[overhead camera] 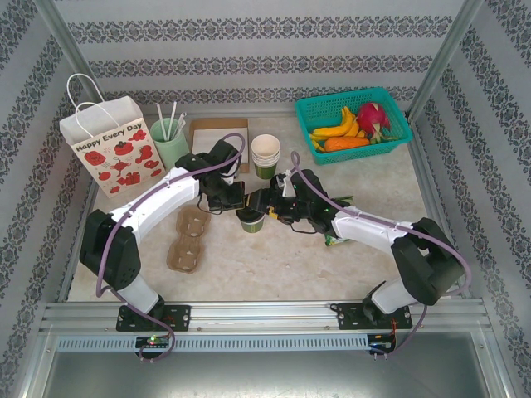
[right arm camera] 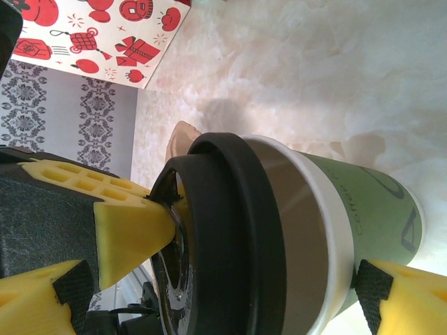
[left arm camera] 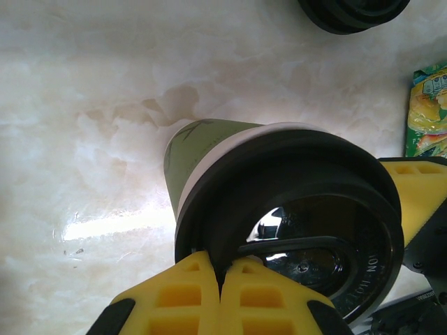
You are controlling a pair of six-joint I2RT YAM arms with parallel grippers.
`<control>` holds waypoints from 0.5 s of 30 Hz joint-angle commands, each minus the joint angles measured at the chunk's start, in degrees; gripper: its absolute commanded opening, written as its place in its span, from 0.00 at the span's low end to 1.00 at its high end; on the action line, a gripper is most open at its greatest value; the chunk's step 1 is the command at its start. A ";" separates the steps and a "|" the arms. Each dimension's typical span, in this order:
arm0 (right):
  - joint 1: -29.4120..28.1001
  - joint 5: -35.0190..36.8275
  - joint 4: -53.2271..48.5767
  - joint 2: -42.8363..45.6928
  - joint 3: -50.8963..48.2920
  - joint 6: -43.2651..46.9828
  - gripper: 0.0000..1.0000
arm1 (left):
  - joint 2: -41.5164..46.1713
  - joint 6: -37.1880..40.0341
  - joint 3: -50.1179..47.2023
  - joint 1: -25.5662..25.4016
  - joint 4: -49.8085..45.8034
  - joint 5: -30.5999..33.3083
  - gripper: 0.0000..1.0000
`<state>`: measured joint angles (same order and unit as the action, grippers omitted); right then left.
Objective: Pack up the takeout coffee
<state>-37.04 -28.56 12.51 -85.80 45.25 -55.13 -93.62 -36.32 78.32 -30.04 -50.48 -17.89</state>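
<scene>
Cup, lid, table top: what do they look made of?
Coffee cup: matte green, likely paper; printed wall, pale rim band. Lid: glossy black plastic, moulded lettering, reflections. Table top: polished marble look, veins, glare; stone or laminate, cannot tell.

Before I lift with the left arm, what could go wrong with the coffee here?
1. The left gripper is shut on just the rim of the lid, so a lift would carry off just the unseated lid, not the cup.
2. The right gripper stands open astride the cup, very close to it, so either arm moving sideways could knock it over.
</scene>
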 commanded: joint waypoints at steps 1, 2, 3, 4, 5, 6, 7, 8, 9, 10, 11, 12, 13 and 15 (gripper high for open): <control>-0.88 -1.78 1.29 -0.76 1.92 1.51 0.98 | -1.29 -0.38 -0.28 -0.65 0.74 -0.48 0.00; -0.96 -1.93 1.29 -0.86 1.99 1.46 0.98 | -1.45 -0.34 -0.27 -0.63 0.54 -0.48 0.00; -0.95 -2.07 1.29 -0.99 2.10 1.50 0.98 | -1.56 -0.25 -0.32 -0.63 0.44 -0.61 0.00; -1.09 -2.12 1.33 -1.04 2.10 1.53 0.98 | -1.67 -0.10 -0.45 -0.68 0.35 -0.50 0.00; -1.06 -2.18 1.29 -1.13 2.18 1.55 0.98 | -1.65 -0.14 -0.67 -0.63 0.35 -0.38 0.00; -1.07 -2.29 1.22 -1.22 2.29 1.54 0.98 | -1.65 -0.09 -0.97 -0.65 0.47 -0.15 0.00; -1.02 -2.27 1.19 -1.21 2.30 1.61 0.98 | -1.73 0.02 -1.38 -0.64 0.58 -0.01 0.00; -1.15 -2.38 1.28 -1.34 2.36 1.61 0.98 | -1.89 0.03 -1.86 -0.68 0.72 0.11 0.00; -1.19 -2.47 1.29 -1.46 2.43 1.55 0.98 | -2.12 0.07 -2.54 -0.70 1.06 0.14 0.00; -1.15 -2.63 1.29 -1.61 2.55 1.55 0.98 | -2.47 -0.07 -3.38 -0.64 1.47 0.06 0.00; -1.15 -2.85 1.45 -1.73 2.56 1.48 0.98 | -2.77 -0.22 -4.18 -0.64 1.92 -0.04 0.00; -1.24 -3.07 1.99 -1.74 2.47 1.44 0.98 | -3.09 -0.75 -5.18 -0.77 2.21 0.35 0.00; -1.23 -3.30 2.37 -1.80 2.47 1.37 0.98 | -3.14 -1.35 -6.46 -0.73 2.85 0.72 0.00; -1.21 -3.60 2.94 -1.59 2.37 1.47 0.98 | -2.97 -1.98 -8.41 -0.72 4.08 0.89 0.00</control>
<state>-37.36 -29.34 12.47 -86.78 46.04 -54.92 -93.56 -36.75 75.20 -30.00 -47.05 -17.89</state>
